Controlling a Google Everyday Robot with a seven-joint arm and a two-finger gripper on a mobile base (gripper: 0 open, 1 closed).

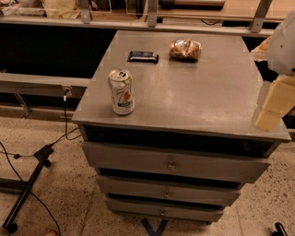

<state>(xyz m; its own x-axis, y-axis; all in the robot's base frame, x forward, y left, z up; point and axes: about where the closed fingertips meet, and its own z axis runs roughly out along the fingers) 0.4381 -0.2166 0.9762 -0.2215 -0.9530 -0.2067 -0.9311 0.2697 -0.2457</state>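
A white and green soda can stands upright near the front left corner of the grey cabinet top. Farther back lie a dark wrapped snack bar and a shiny clear bag of brown snacks, side by side. My gripper, cream coloured under a white arm part, hangs at the right edge of the view, over the cabinet's right front corner. It holds nothing that I can see. It is well apart from all three items, and the snack bag is the closest to it.
The cabinet has three drawers with small knobs. A black stand leg and cables lie on the speckled floor at the left. A grey counter with metal posts runs along the back. Blue tape marks the floor in front.
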